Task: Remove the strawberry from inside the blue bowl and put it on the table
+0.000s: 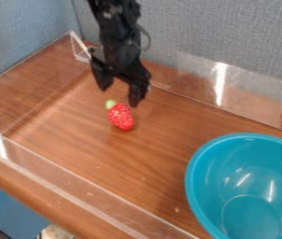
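The strawberry (121, 117) lies on the brown wood table (69, 103), left of centre, its green top pointing toward the back. My gripper (119, 92) hangs just above and behind it, pointing down, open, with nothing between its dark fingers. The blue bowl (212, 187) sits at the front right corner, partly cut off by the frame edge, and is empty.
Low clear acrylic walls (218, 79) edge the table at the back, left and front. A grey-blue fabric panel stands behind the table. Bare wood lies between the strawberry and the bowl.
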{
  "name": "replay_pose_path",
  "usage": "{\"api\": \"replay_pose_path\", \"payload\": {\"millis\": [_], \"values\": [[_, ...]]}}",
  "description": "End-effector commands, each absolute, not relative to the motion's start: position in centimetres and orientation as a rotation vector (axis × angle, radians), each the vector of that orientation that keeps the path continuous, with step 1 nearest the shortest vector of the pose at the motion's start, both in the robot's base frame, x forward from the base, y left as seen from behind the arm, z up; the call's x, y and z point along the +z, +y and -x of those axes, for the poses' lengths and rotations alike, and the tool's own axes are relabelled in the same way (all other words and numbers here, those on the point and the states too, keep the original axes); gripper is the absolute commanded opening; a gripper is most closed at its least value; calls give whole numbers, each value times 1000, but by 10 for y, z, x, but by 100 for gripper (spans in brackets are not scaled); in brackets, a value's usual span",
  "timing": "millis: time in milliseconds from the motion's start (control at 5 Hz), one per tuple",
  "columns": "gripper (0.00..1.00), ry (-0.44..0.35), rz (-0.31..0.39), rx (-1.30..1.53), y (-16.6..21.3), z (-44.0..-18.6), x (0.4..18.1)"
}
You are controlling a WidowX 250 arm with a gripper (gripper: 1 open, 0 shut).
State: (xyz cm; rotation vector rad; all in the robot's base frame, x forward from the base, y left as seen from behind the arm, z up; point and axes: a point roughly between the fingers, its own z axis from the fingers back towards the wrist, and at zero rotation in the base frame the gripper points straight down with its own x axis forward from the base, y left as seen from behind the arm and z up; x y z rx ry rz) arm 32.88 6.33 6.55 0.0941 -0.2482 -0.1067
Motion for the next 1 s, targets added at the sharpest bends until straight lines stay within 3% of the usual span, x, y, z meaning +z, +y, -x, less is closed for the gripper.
{"api": "replay_pose_path", "payload": {"millis": [0,400,600,800], "values": [[100,-307,-114,-120,58,-325,74],[100,-292,-122,-44,39,-326,53],[0,-289,-120,-69,38,-329,46],[0,-292,-114,-111,35,-331,45]]}}
